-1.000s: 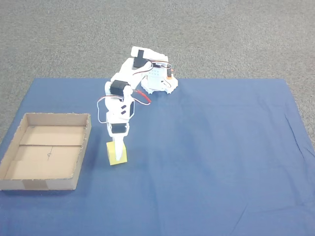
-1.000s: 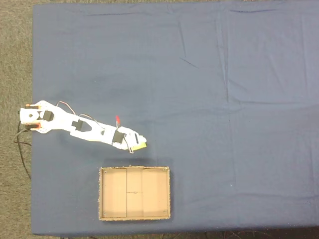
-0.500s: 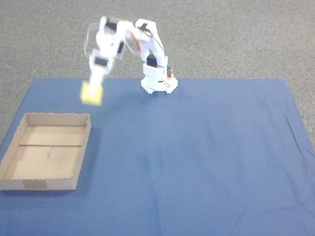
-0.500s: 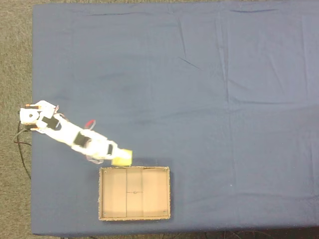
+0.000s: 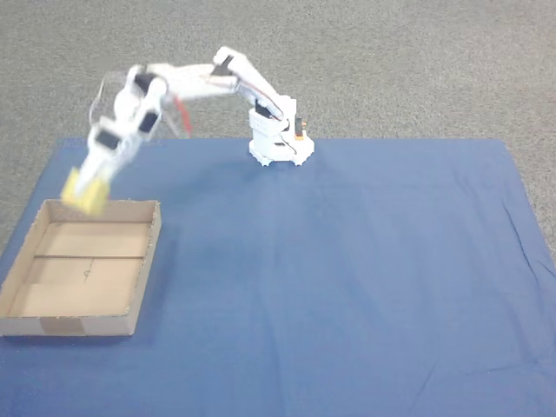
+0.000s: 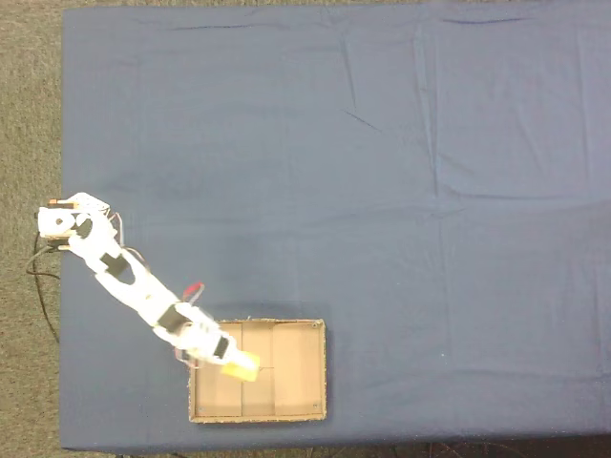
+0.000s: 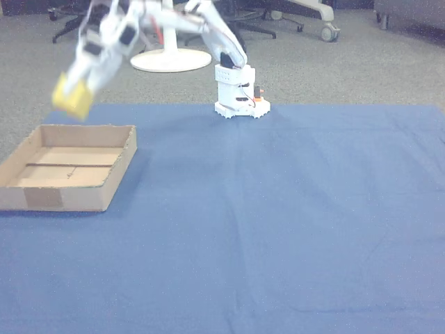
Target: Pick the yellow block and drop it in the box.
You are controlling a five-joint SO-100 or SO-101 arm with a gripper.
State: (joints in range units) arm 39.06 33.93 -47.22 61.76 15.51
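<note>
— Step in hand? Carrying, by the look of it. Gripper (image 6: 232, 358) clamped on the yellow block (image 6: 242, 365), held up off the blue cloth (image 6: 430, 191), clear of everything below.

— Where exactly?

— In the top-down fixed view, over the box (image 6: 286, 380), a little left of the middle of its floor. In the slanted fixed view the yellow block (image 5: 85, 193) hangs at the far left corner of the box (image 5: 139, 287), overlapping the far rim. From the low other view the block (image 7: 72, 97) sits well above the box (image 7: 76, 198), with air between.

— Blurred?

— Yes, arm and block smeared in the slanted and the low view. Fingers hard to make out; block plainly gripped at the tip, tilted a little.

— Box contents?

— Nothing inside: bare cardboard floor, a seam across it, a grey tape patch on the near wall.

— Next move?

— Probably little more travel. Perhaps a touch further toward the middle of the floor, away from the left wall, then jaws apart for the drop. Risk, as a guess: release too close to the wall, block clipping the rim and bouncing out onto the cloth.
</note>
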